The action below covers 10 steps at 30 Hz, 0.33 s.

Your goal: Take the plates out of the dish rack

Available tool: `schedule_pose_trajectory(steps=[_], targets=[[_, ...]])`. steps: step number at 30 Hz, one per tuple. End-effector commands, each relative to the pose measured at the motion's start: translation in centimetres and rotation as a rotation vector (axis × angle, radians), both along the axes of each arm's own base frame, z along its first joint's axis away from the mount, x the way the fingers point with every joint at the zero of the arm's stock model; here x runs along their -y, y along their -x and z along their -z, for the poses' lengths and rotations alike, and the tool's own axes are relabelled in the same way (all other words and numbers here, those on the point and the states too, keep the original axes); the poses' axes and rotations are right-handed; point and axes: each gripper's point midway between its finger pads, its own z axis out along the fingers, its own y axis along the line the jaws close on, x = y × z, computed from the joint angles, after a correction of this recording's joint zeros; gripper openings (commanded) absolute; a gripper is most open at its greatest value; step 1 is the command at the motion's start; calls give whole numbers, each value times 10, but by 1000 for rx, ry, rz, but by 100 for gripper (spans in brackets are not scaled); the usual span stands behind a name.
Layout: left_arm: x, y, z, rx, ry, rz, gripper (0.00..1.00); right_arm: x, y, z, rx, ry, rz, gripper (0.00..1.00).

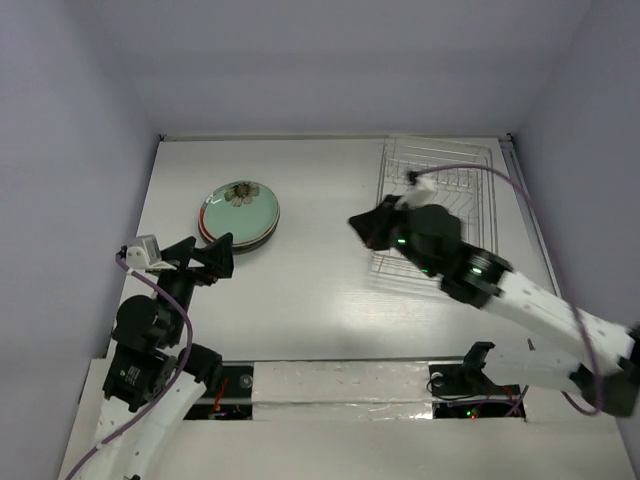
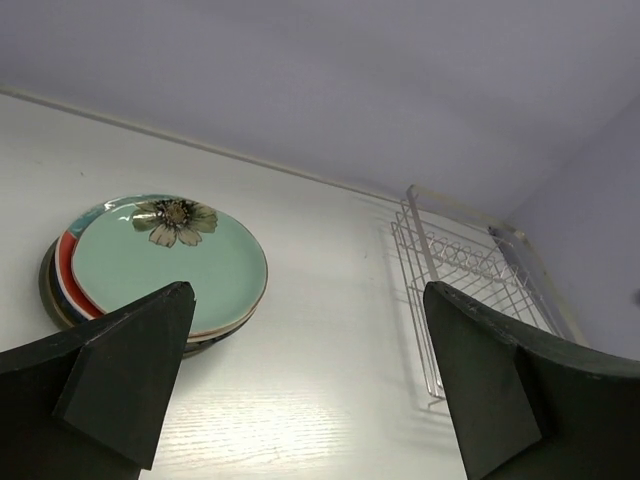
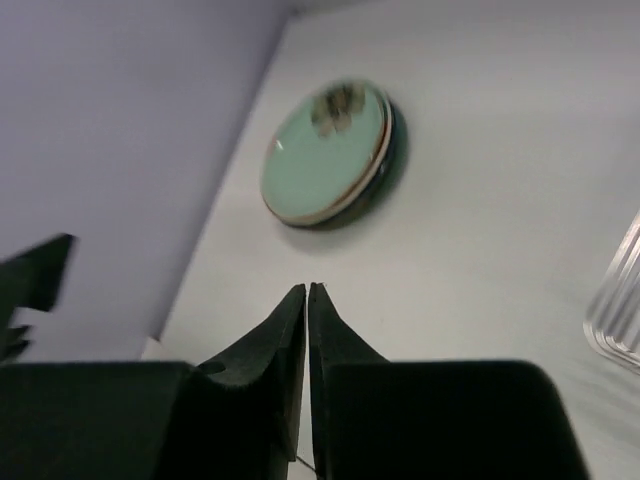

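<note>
Three views cover the station, and each shows something the others do not.

Top external view: the stack of plates (image 1: 240, 212) lies flat and face up on the table (image 1: 310, 310), just beyond the tips of the left gripper (image 1: 207, 258). The dish rack (image 1: 440, 190) stands on the right, with its long axis running from the near edge toward the far wall. The right gripper (image 1: 368, 228) hangs at the rack's left side. Its tips point toward the plates and are well apart from them. Its jaw gap cannot be read in this view.

Left wrist view: the left jaws stand wide apart and hold nothing. The top plate (image 2: 170, 265) is pale green, with a flower motif at its far rim. Red and dark rims show beneath it. The stack sits ahead and left of the jaws, its near edge hidden behind one of the fingers (image 2: 120, 380). The rack sits ahead and right of the jaws. Bare table lies between them.

Right wrist view: only this view shows the right jaws pressed together on nothing. The stack lies ahead of the tips and is blurred. A rack corner shows to the right of the jaws.
</note>
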Motion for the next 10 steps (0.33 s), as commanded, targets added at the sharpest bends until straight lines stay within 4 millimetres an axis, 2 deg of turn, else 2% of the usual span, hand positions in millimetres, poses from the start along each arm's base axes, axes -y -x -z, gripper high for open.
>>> schedule_pose_trajectory(steps=[1,3,4,6,7,9,10], targets=[[-3,6,-35,62,23,-1,99,98,27,-58,177,-125,205,15],[-3,6,-42,70,30,-1,99,132,43,-71,228,-179,248,25],[-3,7,-51,86,40,0,99,155,60,-84,271,-242,254,38],[-4,8,-58,99,41,-1,99,174,70,-87,293,-261,273,53],[-3,7,-60,106,41,-1,99,181,73,-84,299,-262,281,71],[-1,2,-60,92,35,-1,99,190,78,-80,300,-256,292,86],[-1,0,-59,87,33,-1,99,192,79,-78,298,-249,294,89]])
